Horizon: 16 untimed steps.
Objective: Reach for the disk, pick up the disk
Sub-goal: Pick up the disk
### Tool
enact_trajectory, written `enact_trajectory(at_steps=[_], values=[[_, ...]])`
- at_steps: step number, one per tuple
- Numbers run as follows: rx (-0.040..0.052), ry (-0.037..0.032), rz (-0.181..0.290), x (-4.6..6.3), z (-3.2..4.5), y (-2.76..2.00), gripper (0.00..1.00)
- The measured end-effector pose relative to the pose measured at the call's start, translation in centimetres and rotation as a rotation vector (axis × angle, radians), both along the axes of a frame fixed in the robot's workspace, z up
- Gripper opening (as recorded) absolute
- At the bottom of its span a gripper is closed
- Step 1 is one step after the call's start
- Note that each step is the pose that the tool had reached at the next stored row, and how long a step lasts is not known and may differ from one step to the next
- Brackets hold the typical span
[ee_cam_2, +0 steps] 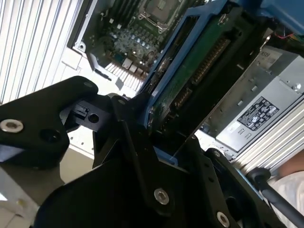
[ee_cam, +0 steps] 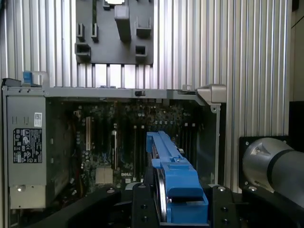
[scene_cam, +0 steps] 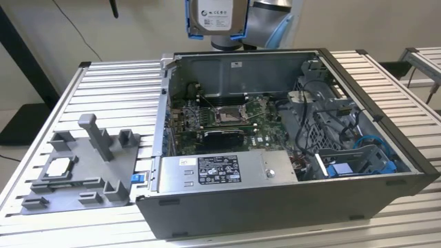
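**Exterior view.** The disk (scene_cam: 217, 18) hangs upright at the top of the view, above the rear wall of the open computer case (scene_cam: 276, 206) and clear of it. Its white label faces the camera, with the blue bracket along both sides. The robot arm (scene_cam: 272, 18) stands just behind it. The case lies on its side on the slatted table (scene_cam: 117, 88). Inside are the motherboard (scene_cam: 227, 111), a silver power supply (scene_cam: 220, 170) against the near wall, and a blue bay (scene_cam: 375, 155) at the exterior view's right. A grey fixture plate (scene_cam: 82, 170) lies on the table at the exterior view's left of the case and carries a small silver chip (scene_cam: 59, 166).

**Second wrist view.** The black jaws are closed on the disk (ee_cam_2: 199, 61), gripping its blue bracket. The green circuit-board side of the disk shows. The motherboard (ee_cam_2: 137, 28) and power supply (ee_cam_2: 256, 104) lie beyond.

**First wrist view.** The disk (ee_cam: 173, 175) appears edge-on, clamped between the black jaws, over the open case (ee_cam: 213, 92).
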State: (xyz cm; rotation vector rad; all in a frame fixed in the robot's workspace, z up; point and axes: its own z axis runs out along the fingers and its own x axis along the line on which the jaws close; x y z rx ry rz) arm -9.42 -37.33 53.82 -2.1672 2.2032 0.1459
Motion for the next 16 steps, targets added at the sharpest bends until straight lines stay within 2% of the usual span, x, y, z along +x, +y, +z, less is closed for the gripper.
enact_trajectory(at_steps=[16], values=[[0.0001,0.0000,0.000,7.3,0.00,0.00,0.00]])
